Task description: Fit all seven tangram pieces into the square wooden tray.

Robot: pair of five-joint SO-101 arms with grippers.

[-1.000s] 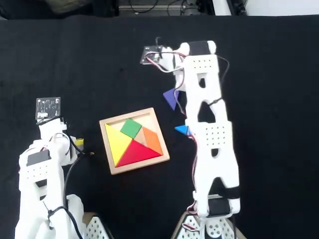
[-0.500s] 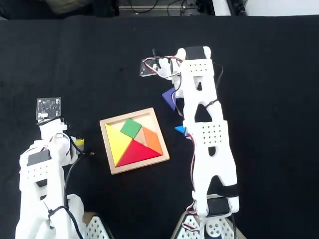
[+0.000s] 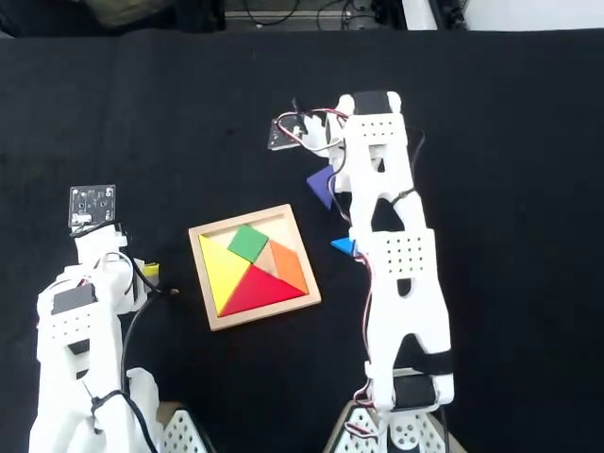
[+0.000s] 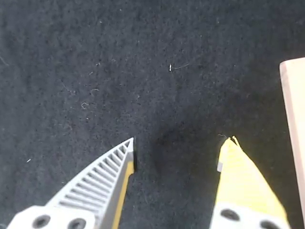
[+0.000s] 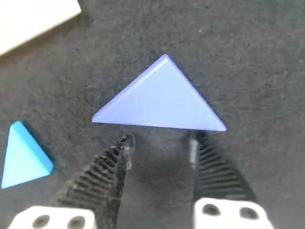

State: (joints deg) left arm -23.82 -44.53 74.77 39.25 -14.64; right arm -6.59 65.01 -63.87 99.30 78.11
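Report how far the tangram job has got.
Done: yellow triangle, red triangle, green square and orange piece lie in the tray. In hand: nothing gripped; the right claw is open, just short of the purple triangle on the cloth; the left claw is open beside the tray. Left: purple triangle and blue triangle lie outside the tray. The tray's pale patches may be pieces or gaps.

tray sides free, R arm – overhangs blue triangle

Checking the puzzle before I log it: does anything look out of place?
Yes. Two pieces lie on the black cloth outside the tray: a purple triangle and a small blue triangle. The tray sits turned askew.
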